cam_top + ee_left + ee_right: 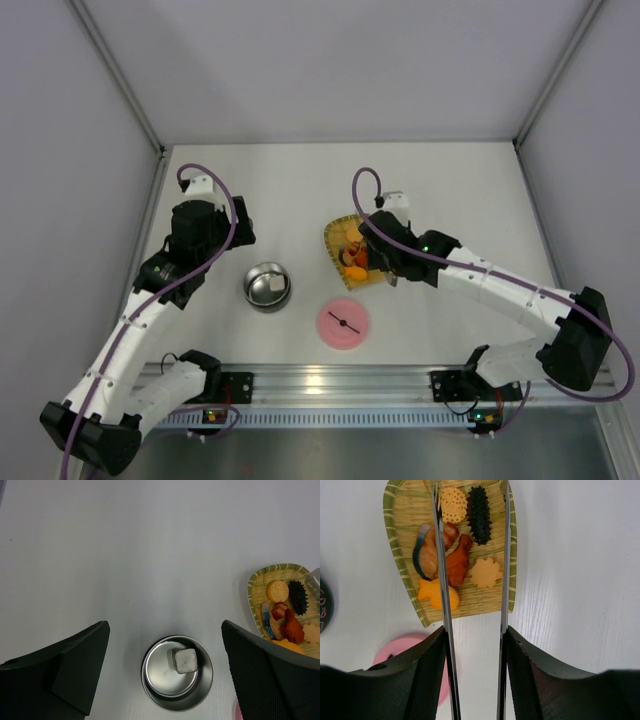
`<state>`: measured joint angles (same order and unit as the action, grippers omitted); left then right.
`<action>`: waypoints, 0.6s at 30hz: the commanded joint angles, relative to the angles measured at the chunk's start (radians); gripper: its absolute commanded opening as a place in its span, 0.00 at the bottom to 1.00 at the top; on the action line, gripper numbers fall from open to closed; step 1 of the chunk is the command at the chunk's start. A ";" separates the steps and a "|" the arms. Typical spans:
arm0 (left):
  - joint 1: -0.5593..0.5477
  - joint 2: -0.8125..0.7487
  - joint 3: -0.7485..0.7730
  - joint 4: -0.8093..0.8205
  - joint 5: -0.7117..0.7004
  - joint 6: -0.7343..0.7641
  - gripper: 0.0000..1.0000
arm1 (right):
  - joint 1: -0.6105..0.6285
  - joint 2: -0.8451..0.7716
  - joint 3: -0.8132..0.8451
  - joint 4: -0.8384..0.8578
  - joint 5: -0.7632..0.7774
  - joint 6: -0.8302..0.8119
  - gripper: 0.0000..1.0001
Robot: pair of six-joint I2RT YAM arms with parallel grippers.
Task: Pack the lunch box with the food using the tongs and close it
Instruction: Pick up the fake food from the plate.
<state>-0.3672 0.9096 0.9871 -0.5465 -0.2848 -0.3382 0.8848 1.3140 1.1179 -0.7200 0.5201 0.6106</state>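
Lunch box (267,287) sits uncovered from above, pink lid (343,323) lying apart.

Left wrist: left gripper (164,626) spread, empty, above 1 white cube (185,660) inside the box.

Right wrist: right gripper (475,632) pinches tongs (442,580), arms parted over food (455,562) on the woven tray (400,540). Most packing and the closing remain.

Tray (395,545) yellow woven straw, green-striped rim. Food (481,573) orange, red-brown, one black spiky piece (479,514). Lid (333,330) pink, black handle (343,322); lunch box (200,696) shiny silver.
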 commanded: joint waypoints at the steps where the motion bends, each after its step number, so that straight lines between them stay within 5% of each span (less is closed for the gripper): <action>1: 0.007 -0.015 0.002 0.014 -0.001 0.001 0.99 | -0.023 0.019 -0.013 -0.004 0.051 0.000 0.47; 18: 0.007 -0.012 0.002 0.014 -0.001 0.001 0.98 | -0.027 0.060 -0.081 0.070 -0.031 -0.008 0.41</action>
<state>-0.3672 0.9096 0.9871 -0.5465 -0.2844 -0.3382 0.8677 1.3701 1.0401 -0.7021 0.4973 0.6094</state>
